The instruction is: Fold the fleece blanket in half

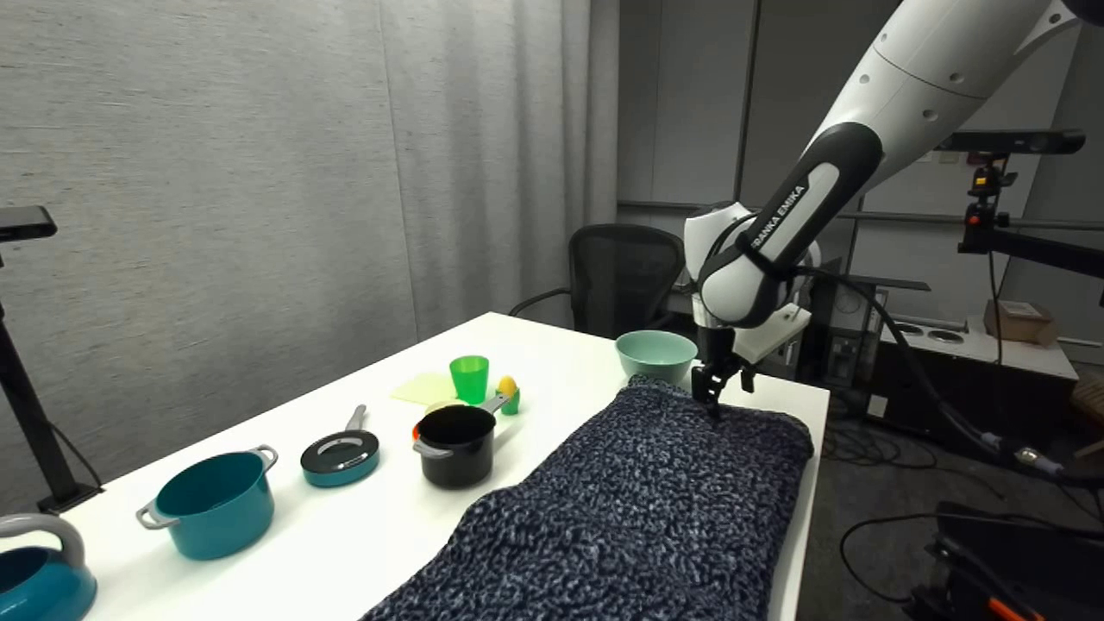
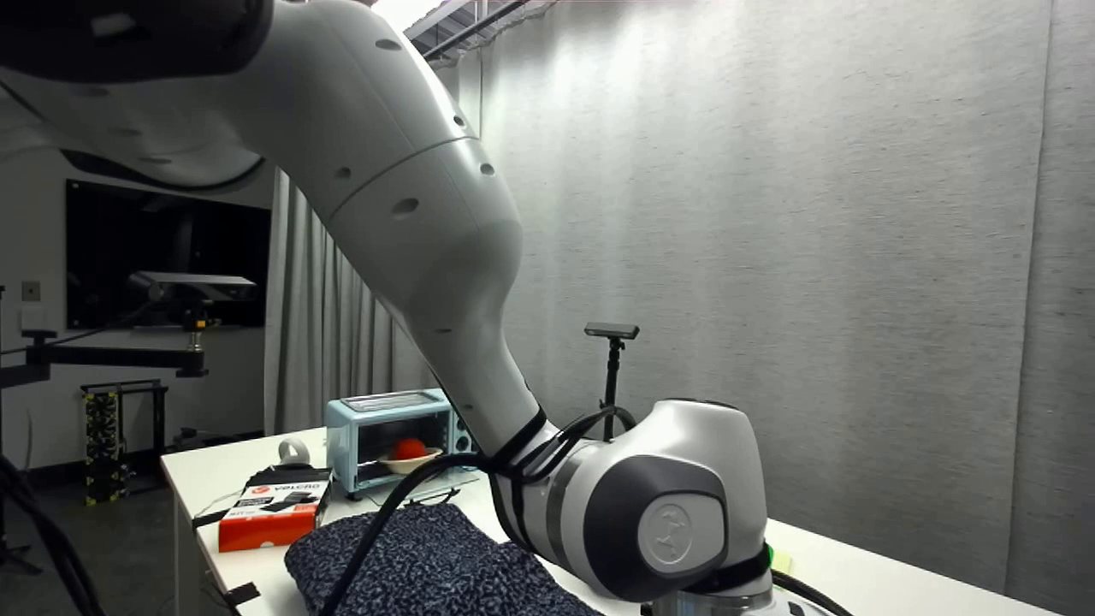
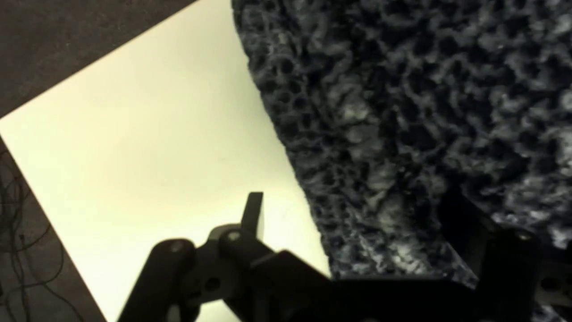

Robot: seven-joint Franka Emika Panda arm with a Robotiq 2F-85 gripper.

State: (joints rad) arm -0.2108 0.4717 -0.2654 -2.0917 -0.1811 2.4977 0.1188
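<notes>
The dark speckled fleece blanket [image 1: 655, 483] lies along the table, its far end beside the light green bowl. It also shows in an exterior view [image 2: 428, 556], partly behind the arm, and fills the right of the wrist view [image 3: 424, 112]. My gripper [image 1: 730, 395] points down at the blanket's far edge. In the wrist view the gripper [image 3: 355, 201] is open, its fingers wide apart. One finger is over bare white table just outside the edge; the other is on or just above the blanket. The edge strip lies between them, not clamped. The gripper is out of frame, below the bottom edge, in an exterior view.
The light green bowl [image 1: 655, 354] stands close beside the gripper. A black pot [image 1: 457, 448], a lidded pan [image 1: 341, 455], a teal pot [image 1: 217, 509] and a green cup [image 1: 470, 379] stand left of the blanket. A toaster oven [image 2: 393, 436] and a red-white box [image 2: 274, 505] stand beyond the blanket.
</notes>
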